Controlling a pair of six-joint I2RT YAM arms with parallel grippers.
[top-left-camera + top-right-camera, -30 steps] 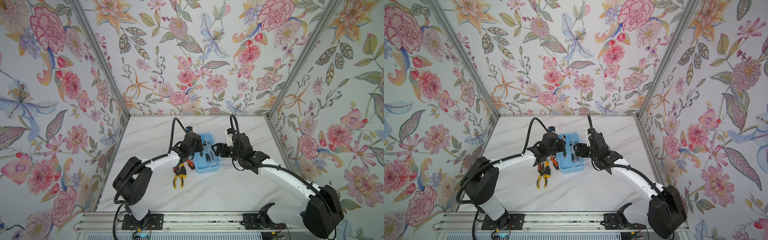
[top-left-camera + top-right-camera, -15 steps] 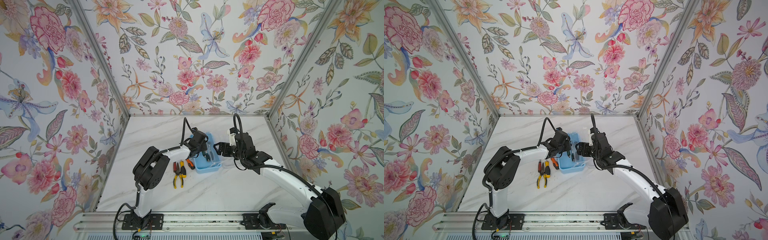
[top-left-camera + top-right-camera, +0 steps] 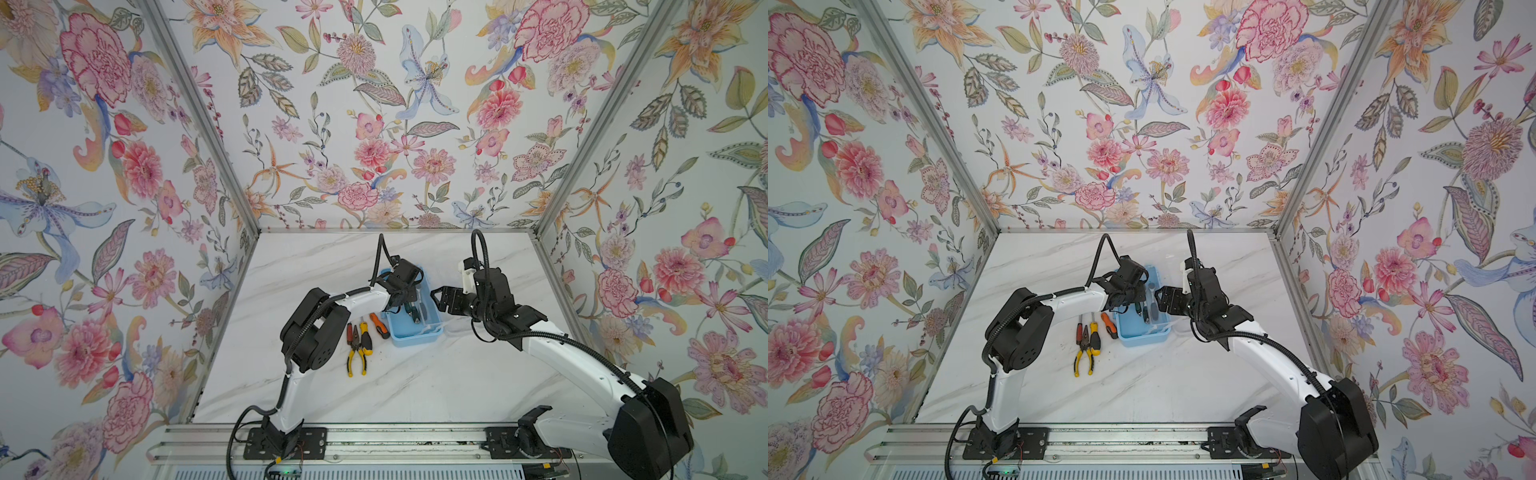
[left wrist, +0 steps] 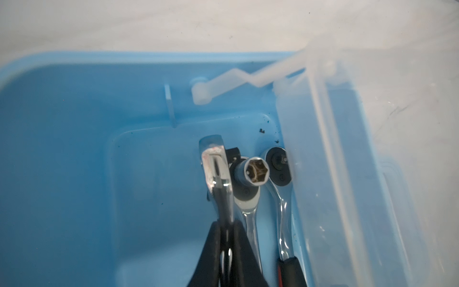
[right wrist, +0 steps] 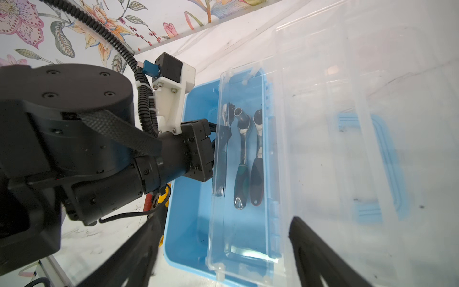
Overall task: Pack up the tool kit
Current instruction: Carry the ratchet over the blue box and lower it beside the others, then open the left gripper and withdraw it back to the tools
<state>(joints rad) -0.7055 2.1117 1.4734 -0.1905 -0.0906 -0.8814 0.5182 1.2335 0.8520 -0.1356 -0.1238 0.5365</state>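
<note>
Clamping a wrench (image 4: 214, 169) — left fingers (image 4: 212, 251); right fingers (image 5: 310, 248) spread.

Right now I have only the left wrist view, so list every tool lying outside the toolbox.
Observer: On the table, on the left arm's side of the blue toolbox: yellow-handled pliers, an orange-handled screwdriver, a yellow-handled screwdriver and a red-handled tool I cannot identify.
Operator: Report the right fingers.
Observer: They are open. In the right wrist view the clear lid's rim lies between them; contact I cannot judge.
Operator: Describe the wrench in my left fingers, end to end.
Observer: The chrome wrench runs parallel to the ratchets; its free end stops just short of the green-gripped ratchet's butt.
</note>
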